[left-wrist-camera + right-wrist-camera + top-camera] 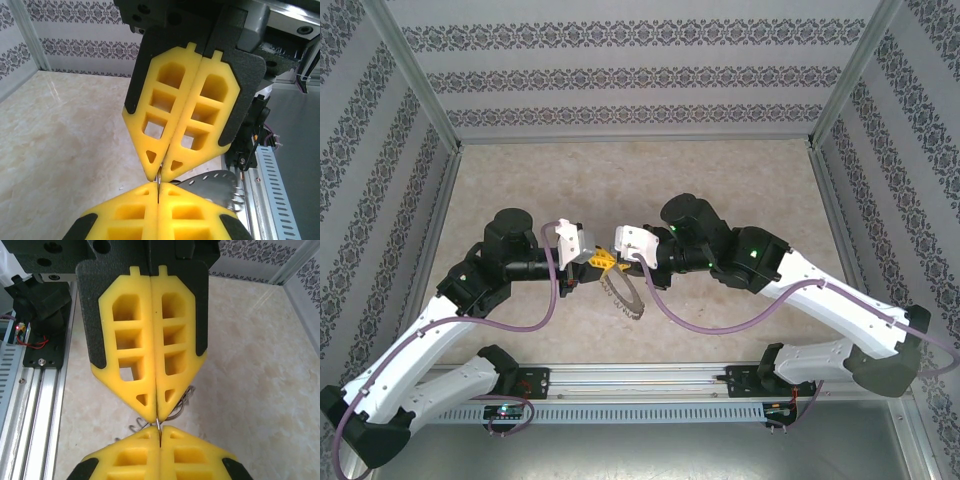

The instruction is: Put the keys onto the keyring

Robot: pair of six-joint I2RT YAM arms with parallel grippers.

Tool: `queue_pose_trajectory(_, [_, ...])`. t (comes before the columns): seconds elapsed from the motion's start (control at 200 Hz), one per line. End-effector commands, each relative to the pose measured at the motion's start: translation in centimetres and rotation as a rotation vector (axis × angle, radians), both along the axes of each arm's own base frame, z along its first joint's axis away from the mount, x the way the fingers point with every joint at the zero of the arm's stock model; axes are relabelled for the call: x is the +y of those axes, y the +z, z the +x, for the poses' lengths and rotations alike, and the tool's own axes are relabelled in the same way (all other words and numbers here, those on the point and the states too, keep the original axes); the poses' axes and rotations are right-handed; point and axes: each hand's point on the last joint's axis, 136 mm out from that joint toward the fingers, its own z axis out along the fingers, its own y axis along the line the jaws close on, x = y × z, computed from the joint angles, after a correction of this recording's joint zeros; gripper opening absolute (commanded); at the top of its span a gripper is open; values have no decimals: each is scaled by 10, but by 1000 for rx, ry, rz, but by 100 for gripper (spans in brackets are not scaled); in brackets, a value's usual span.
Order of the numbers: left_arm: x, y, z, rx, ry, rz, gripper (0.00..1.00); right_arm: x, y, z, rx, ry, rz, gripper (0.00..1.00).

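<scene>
My left gripper (599, 259) and right gripper (617, 266) meet tip to tip above the table's middle, both shut. A thin silvery sliver (158, 178) runs from one closed seam into the other, also seen as a sliver (158, 424) in the right wrist view. The keyring (623, 293), a flat grey ring fringed with small loops, hangs tilted just below the tips. Its plate (216, 183) juts out to the right behind my left fingers (125, 215). Its wire loops (183, 399) show behind the left fingertips. I cannot tell whether the sliver is one of those loops. The keys are hidden.
The beige table (740, 190) stretches behind both arms, bounded by patterned walls. A metal rail (640, 380) runs along the near edge. Purple cables (700, 320) loop from both wrists.
</scene>
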Motion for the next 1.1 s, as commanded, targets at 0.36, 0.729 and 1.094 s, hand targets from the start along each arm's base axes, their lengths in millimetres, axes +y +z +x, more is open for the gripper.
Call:
queue_pose_trajectory(0.36, [0,33,-9,-88,-9,-165,0,4,21,1,-17,-15,123,22])
queue_pose_trajectory(0.729, [4,44,-12,-116,6,-214,0,1,14,-6,32,-15,127,18])
queue_pose_trajectory(1.094, [5,19,-9,-85,17,-98,6,0,17,1,-17,-26,103,0])
